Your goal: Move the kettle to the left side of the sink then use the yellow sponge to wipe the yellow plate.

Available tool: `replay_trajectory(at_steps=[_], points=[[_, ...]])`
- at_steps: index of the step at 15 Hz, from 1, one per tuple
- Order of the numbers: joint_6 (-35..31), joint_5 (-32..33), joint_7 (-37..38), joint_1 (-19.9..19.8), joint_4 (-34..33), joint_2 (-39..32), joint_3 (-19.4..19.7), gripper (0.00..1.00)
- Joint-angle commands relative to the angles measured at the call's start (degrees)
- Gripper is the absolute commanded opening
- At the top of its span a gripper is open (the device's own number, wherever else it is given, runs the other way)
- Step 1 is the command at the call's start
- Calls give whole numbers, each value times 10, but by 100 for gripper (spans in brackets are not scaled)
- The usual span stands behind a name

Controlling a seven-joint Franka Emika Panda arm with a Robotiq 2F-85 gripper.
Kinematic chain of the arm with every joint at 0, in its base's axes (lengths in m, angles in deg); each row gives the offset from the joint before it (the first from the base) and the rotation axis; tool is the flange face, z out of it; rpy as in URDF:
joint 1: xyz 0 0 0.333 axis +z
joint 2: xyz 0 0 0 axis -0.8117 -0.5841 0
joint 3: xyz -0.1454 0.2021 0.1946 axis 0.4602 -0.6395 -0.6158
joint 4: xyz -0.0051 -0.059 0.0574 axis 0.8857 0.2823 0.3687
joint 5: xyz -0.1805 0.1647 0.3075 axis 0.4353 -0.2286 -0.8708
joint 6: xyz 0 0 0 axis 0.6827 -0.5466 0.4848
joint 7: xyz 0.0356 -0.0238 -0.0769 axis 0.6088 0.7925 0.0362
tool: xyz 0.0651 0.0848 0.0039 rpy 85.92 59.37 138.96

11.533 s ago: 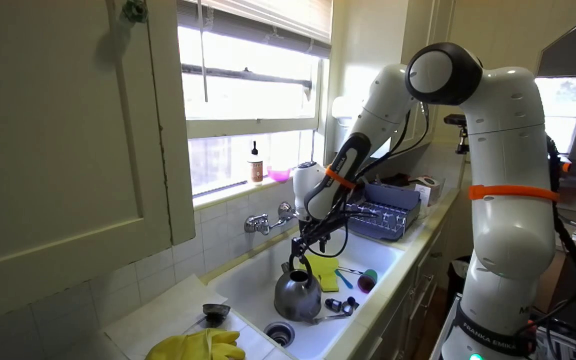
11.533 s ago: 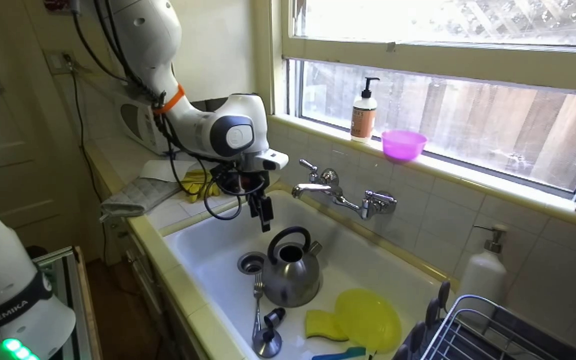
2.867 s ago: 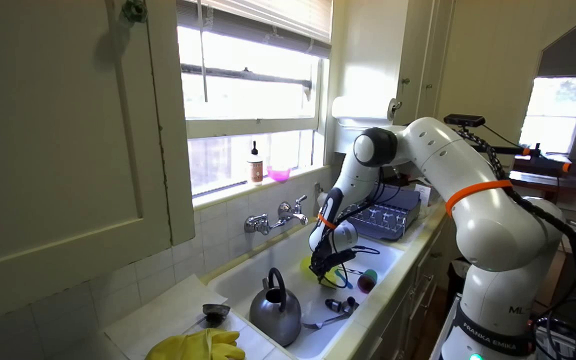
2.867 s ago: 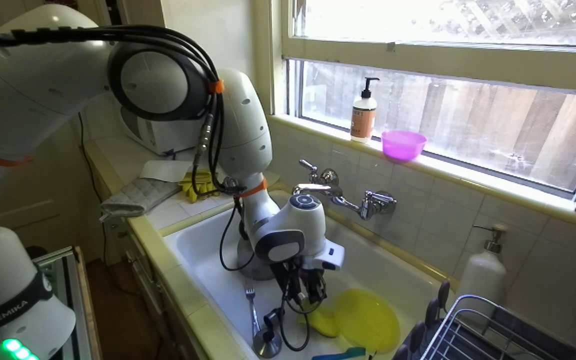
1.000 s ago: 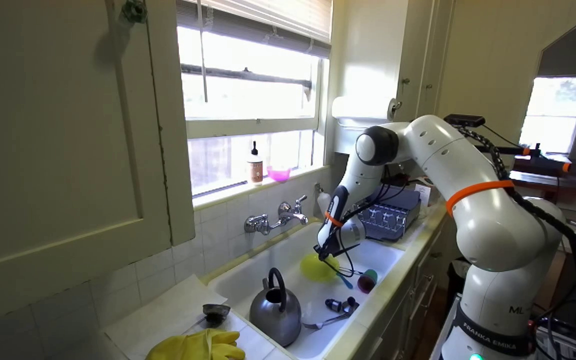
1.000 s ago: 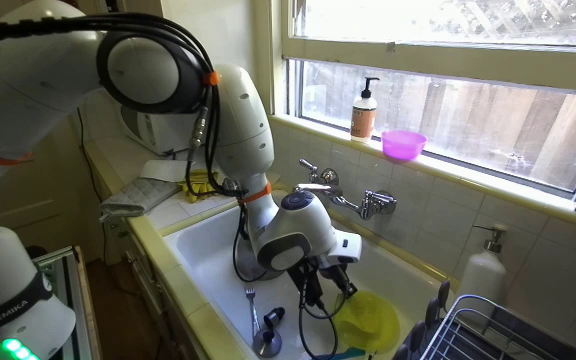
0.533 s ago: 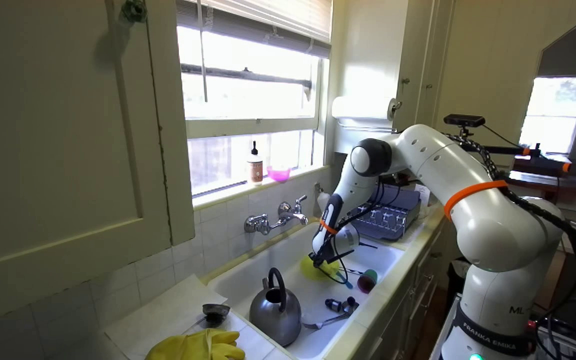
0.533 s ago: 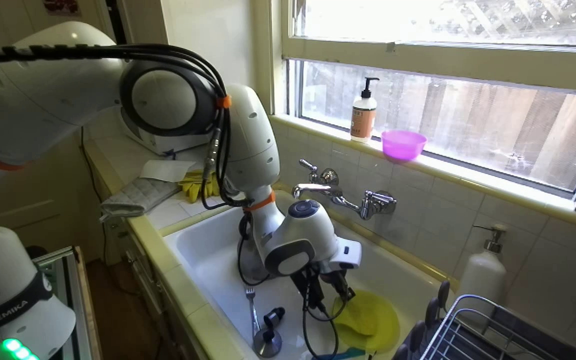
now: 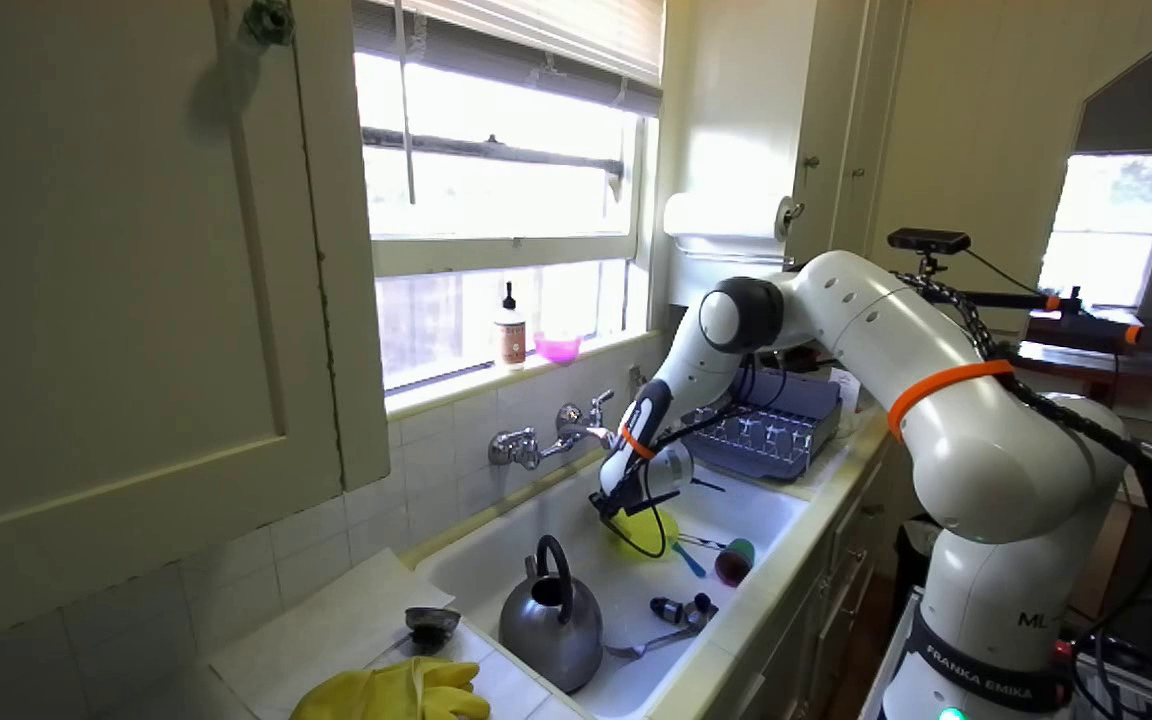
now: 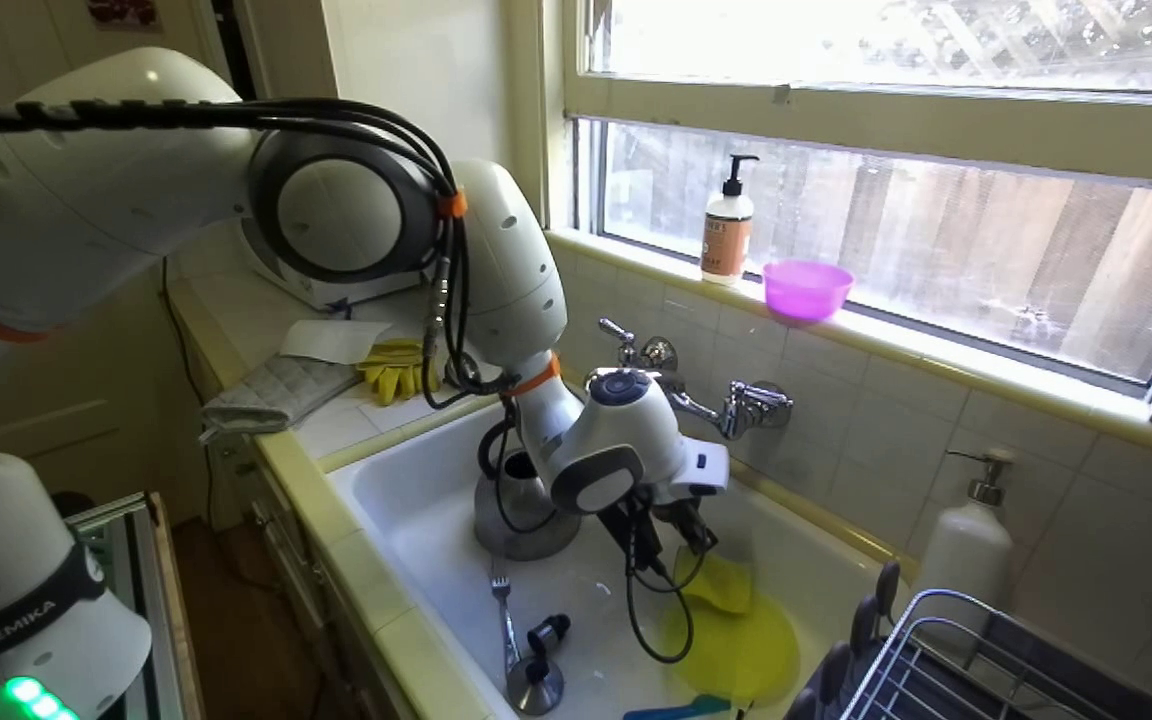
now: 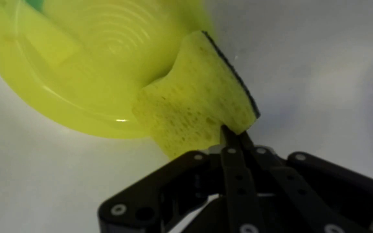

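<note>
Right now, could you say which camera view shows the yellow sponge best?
The wrist view: the yellow sponge is large there, its pores and dark edge visible. Exterior views show at most a small patch near the yellow plate.

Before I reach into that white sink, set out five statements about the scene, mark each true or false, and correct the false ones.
1. The black gripper holds the porous yellow sponge, which overlaps the round translucent yellow plate in the wrist view. True.
2. The plate stands in the grey wire dish rack. False: it lies in the white sink.
3. The round grey metal kettle stands upright in the sink. True.
4. The gripper grasps the kettle. False: the two are apart, and the kettle's curved black handle is ungripped.
5. A translucent pink bowl stands on the yellow-edged windowsill. True.
</note>
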Motion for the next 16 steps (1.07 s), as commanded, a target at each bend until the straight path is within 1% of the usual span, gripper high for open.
replay_trajectory(at_steps=[1, 3, 5, 7, 9, 10, 11, 12, 13, 15, 16], points=[[15, -3, 19, 10, -65, -46, 25, 1], [29, -11, 29, 24, -84, -61, 52, 1], [48, -14, 41, 46, -92, -71, 89, 1], [68, -11, 50, 68, -80, -68, 124, 1], [90, -2, 47, 77, -63, -57, 135, 1], [103, 4, 40, 76, -57, -50, 131, 1], [107, 15, 21, 63, -53, -45, 110, 1], [116, 21, 15, 68, -50, -43, 110, 1], [123, 28, 2, 58, -55, -44, 93, 1], [142, 38, -13, 55, -58, -43, 74, 1], [141, 37, -14, 53, -64, -47, 66, 1]])
